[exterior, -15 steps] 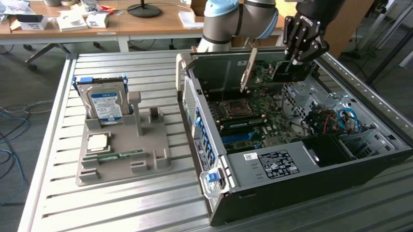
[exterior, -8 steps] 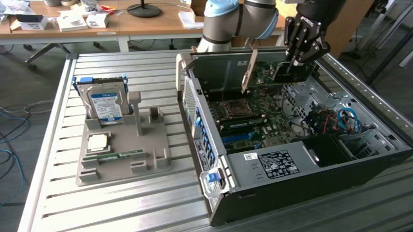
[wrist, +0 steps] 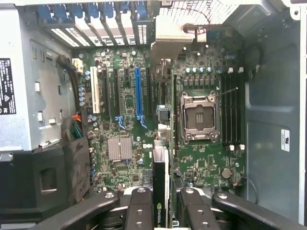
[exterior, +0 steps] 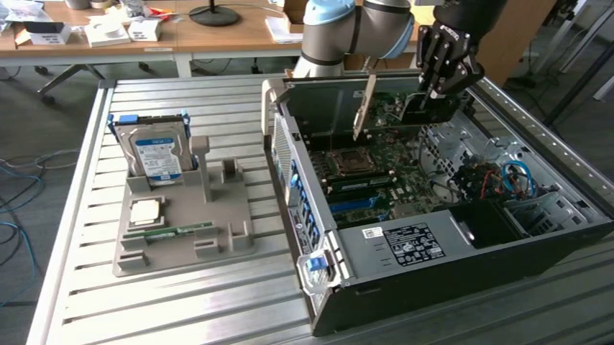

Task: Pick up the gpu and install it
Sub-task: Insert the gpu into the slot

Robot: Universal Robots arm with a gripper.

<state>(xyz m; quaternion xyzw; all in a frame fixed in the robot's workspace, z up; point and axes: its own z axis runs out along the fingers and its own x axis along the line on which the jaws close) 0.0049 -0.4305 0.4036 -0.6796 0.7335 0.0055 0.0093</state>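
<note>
Up over the motherboard [wrist: 201, 163] inside the computer case [exterior: 422, 280], gpu [exterior: 418, 111] tight in the gripper [exterior: 433, 92]; hard drive [exterior: 158, 154] in grey holder [exterior: 226, 237].

NVIDIA logo, green and white on black — on the gpu [wrist: 160, 191]; case label [exterior: 413, 243] illegible

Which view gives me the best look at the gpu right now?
The exterior view: the gpu shows its flat face, gripped by the fingers over the open computer case. The wrist view shows it edge-on between the fingers, above the motherboard.
</note>
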